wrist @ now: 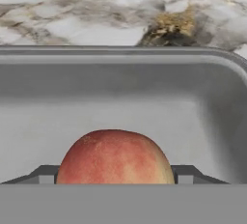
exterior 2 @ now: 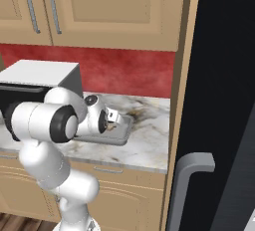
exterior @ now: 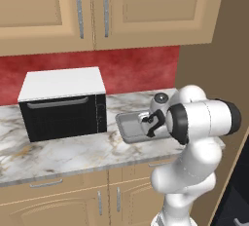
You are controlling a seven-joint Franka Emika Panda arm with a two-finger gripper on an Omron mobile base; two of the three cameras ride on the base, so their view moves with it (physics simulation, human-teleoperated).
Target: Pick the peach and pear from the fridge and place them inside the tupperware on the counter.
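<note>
currently the round red-orange peach [wrist: 115, 156] sits pinched between the dark finger tips of the two-finger gripper [wrist: 115, 177], hanging just over the floor of the low pale grey tupperware [wrist: 144, 97] on the white-grey marble counter [exterior: 73, 152]. step judged: placing the peach. next move calls for spreading the fingers, then returning to the black fridge [exterior 2: 224, 100] for the pear.

There's a black microwave [exterior: 63, 114] with a white top, sitting toward the left, door shut, grey bar handle running across the top of the door. Behind it the backsplash [exterior: 131, 69] is a mottled red. Tan upper cabinets [exterior: 97, 10] hang above, each door with a long vertical metal handle. In the right base view there's a bit of dark wood floor [exterior 2: 20, 222] down in the bottom left corner.
</note>
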